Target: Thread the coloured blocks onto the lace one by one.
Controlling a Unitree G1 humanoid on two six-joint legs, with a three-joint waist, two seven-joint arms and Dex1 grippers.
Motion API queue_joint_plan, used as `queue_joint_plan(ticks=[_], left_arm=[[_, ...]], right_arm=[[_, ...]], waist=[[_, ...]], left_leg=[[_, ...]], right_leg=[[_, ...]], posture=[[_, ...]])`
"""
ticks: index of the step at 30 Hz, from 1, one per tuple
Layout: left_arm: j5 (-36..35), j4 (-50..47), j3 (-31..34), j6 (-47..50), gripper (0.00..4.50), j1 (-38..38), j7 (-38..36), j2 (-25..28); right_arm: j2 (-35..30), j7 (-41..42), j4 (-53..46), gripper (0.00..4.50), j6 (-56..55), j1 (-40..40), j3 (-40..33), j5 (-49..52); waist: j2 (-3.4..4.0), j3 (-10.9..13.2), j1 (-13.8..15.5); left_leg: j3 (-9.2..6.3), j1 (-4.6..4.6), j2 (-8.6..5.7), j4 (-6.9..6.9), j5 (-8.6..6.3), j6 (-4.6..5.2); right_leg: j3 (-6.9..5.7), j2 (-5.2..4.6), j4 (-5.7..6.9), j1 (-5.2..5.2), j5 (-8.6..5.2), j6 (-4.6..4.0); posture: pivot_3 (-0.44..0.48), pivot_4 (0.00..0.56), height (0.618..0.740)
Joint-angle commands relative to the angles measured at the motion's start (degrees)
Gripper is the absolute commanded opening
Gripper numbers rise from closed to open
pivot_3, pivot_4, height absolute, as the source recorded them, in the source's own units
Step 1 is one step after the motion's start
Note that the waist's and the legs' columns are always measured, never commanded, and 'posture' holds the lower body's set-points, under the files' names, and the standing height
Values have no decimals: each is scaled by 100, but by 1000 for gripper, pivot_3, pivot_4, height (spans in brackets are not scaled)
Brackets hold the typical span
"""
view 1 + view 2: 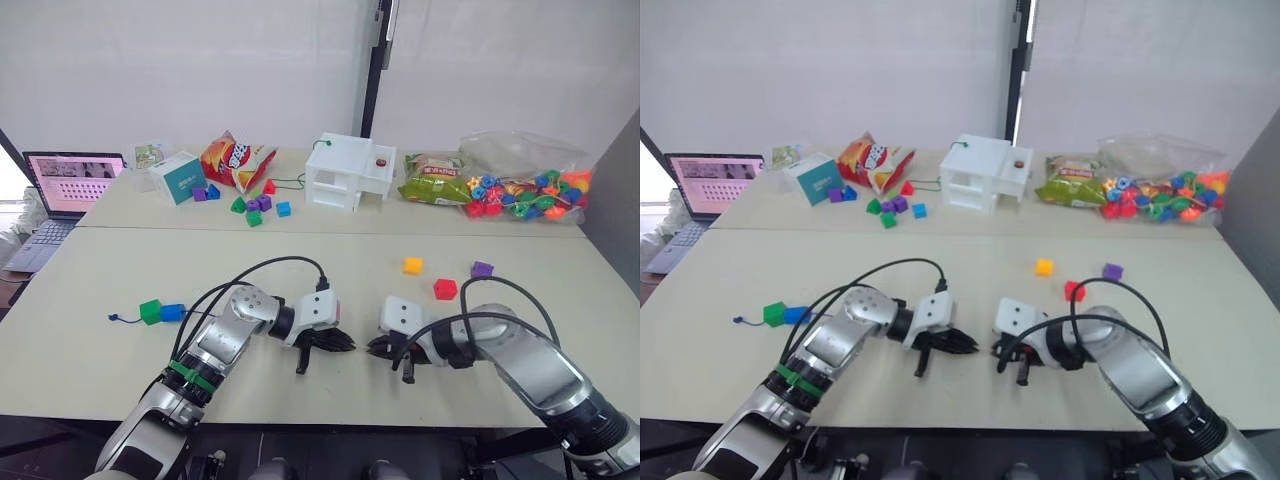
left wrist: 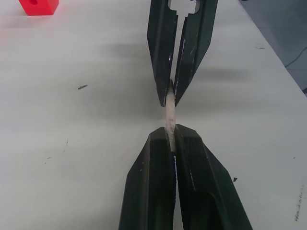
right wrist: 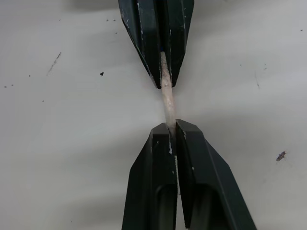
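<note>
The left gripper [image 2: 171, 140] and right gripper [image 3: 170, 136] each pinched the pale tip of the lace [image 2: 169, 111] at the table's near centre: a tip handover, judged. Next, 1 gripper must release. Counted: 2 blocks threaded at left, green [image 1: 150, 311] and blue [image 1: 172, 312]; 3 loose at right, yellow [image 1: 412, 265], red [image 1: 445, 289], purple [image 1: 482, 269].

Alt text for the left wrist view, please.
The left gripper and the right gripper, tip to tip over the table, both pinch the lace's pale stiff tip. A red block lies farther off.
</note>
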Motion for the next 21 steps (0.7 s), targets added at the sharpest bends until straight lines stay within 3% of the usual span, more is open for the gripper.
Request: queue_joint_plan(ticks=[1,5,9,12,16,21], left_arm=[[-60,-110,176,3,0,-106,35,38],[-45,-161,183,3,0,-49,5,101],[-55,-233,188,28,0,-6,-14,150],[-68,-262,195,58,0,14,-15,176],[-81,-266,211,96,0,38,5,182],[-80,-318,214,191,0,52,92,126]], right_arm=[[20,-252,-478,1650,304,203,-483,247],[113,-715,-908,3041,742,694,-1128,468],[559,-1528,-1276,4438,1359,1513,-2302,583],[1201,-2484,-1349,4474,1579,1889,-3063,347],[1881,-3706,-1101,4474,1584,1833,-3407,-190],[2534,-4878,-306,4474,1172,1079,-3812,-564]], waist=[[0,0,9],[0,0,9],[0,0,37],[0,0,22],[3,-2,-1],[7,-3,-37]], left_leg=[[-1,0,0,0,0,0],[-2,0,0,0,0,0],[-4,-1,0,-4,0,0],[-4,-1,-2,-5,0,0],[-4,2,-6,-9,1,-3],[-2,6,-6,-15,5,-8]], right_leg=[[0,0,0,0,0,0],[-1,-2,0,1,0,0],[-3,-3,0,2,0,0],[1,-4,2,1,0,0],[3,-3,5,-2,0,0],[6,2,6,-3,1,0]], posture=[[0,150,740],[0,150,740],[0,150,740],[0,150,740],[0,150,740],[0,150,740]])
